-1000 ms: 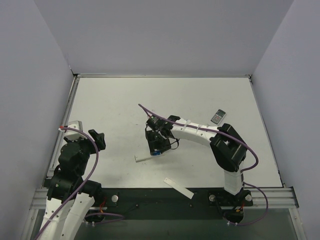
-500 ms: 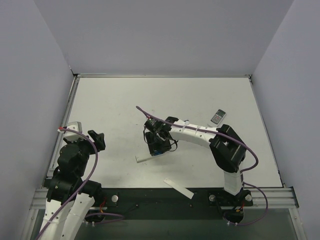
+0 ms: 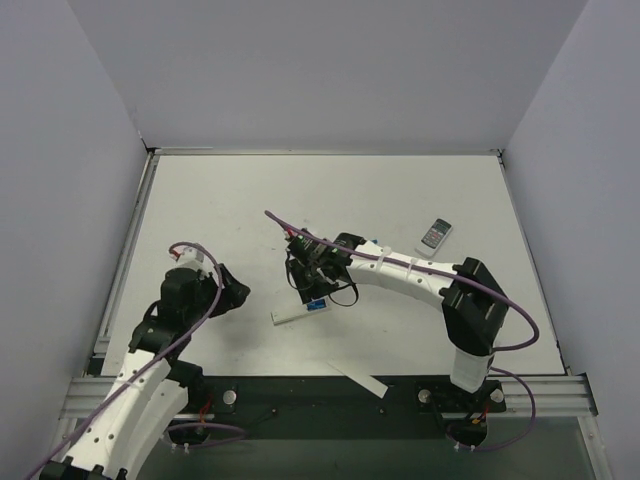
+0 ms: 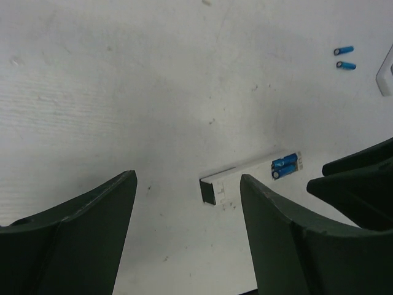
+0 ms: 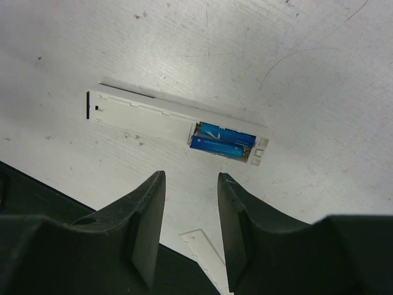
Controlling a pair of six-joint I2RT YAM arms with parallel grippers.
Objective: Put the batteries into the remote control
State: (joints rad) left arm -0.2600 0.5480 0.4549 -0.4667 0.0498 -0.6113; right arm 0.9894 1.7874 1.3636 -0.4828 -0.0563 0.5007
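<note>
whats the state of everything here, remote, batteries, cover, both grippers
remote control: lying flat, back up, battery bay uncovered
batteries in the bay: two, seated side by side
spare batteries: two, loose, away from the remote
white cover strip: off, lying apart from the remote
left gripper: open, empty
right gripper: open, empty, above the remote

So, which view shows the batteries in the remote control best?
Right wrist: both batteries lie side by side in the remote control, large and sharp. Left wrist shows them small; top view, just a blue speck.
</note>
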